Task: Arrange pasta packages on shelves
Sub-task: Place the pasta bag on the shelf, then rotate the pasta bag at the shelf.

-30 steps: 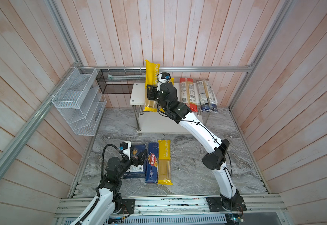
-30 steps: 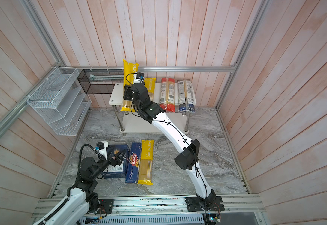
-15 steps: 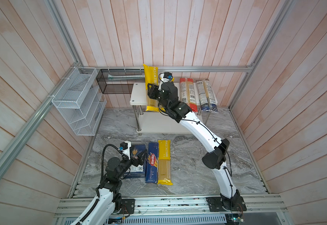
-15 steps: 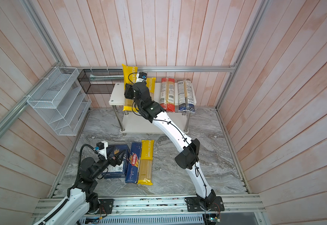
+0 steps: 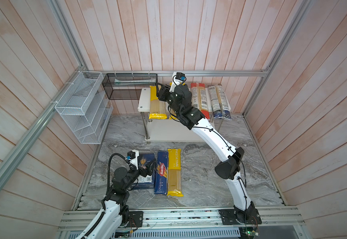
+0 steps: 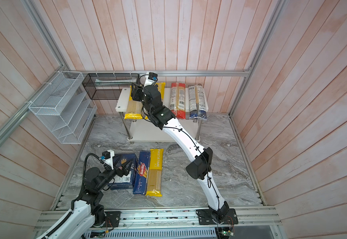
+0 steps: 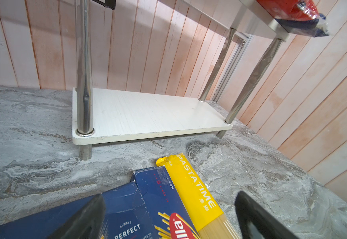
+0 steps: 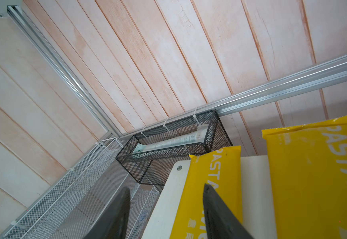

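Marble floor (image 5: pixel 209 175) bears your yellow PASTATIME bag (image 5: pixel 174 171), likely light, slick, brittle inside, so pinch mid-length; your right gripper (image 8: pixel 166 187) hangs jaws-apart, empty.

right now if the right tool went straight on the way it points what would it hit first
Probably the black mesh basket: the right tool points over the top shelf corner and the yellow pasta bag towards it. Depth is unclear, so it might graze the bag first.

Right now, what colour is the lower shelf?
White; the lower shelf shows best in the left wrist view.
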Robot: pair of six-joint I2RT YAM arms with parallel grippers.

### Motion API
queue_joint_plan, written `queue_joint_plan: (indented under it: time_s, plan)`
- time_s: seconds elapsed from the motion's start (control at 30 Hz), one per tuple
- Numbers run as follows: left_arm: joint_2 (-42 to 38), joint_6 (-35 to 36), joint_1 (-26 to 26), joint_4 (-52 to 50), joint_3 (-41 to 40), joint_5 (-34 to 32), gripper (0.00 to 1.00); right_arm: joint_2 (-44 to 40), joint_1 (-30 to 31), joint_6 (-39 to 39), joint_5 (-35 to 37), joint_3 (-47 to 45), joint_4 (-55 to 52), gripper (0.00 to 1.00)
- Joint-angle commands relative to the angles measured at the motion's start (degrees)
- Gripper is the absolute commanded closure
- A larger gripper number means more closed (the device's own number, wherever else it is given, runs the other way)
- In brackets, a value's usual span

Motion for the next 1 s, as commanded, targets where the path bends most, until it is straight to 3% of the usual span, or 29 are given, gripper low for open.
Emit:
queue_joint_plan:
  time_s: [0.0, 0.27, 0.43, 0.6, 0.7, 0.97]
  plan:
    - [-0.5, 0.3, 0.0, -0.3, -1.0, -0.6, 0.0, -3.5, 0.7, -4.3, -3.0, 1.3, -2.2, 0.44]
    - [-0.3, 0.4, 0.0, -0.1, -1.0, -0.6, 0.0, -13.2, 5.7, -15.0, -7.4, -7.1, -9.6, 0.45]
    - [-0.3, 0.3, 0.0, -0.3, -0.9, -0.7, 0.0, -21.0, 8.2, -17.8, -10.4, -17.5, -14.3, 0.39]
    - [-0.5, 0.3, 0.0, 0.0, -1.1, -1.0, 0.0, -31.0, 9.7, -20.0, -17.7, -36.3, -8.7, 0.38]
    - [-0.1, 0.4, 0.0, 0.2, -1.0, -0.9, 0.0, -35.1, 9.7, -20.8, -18.0, -44.5, -6.4, 0.38]
    - [2.1, 0.7, 0.0, 0.9, -0.4, -0.2, 0.0, -37.8, 9.5, -22.6, -20.8, -53.1, -1.0, 0.37]
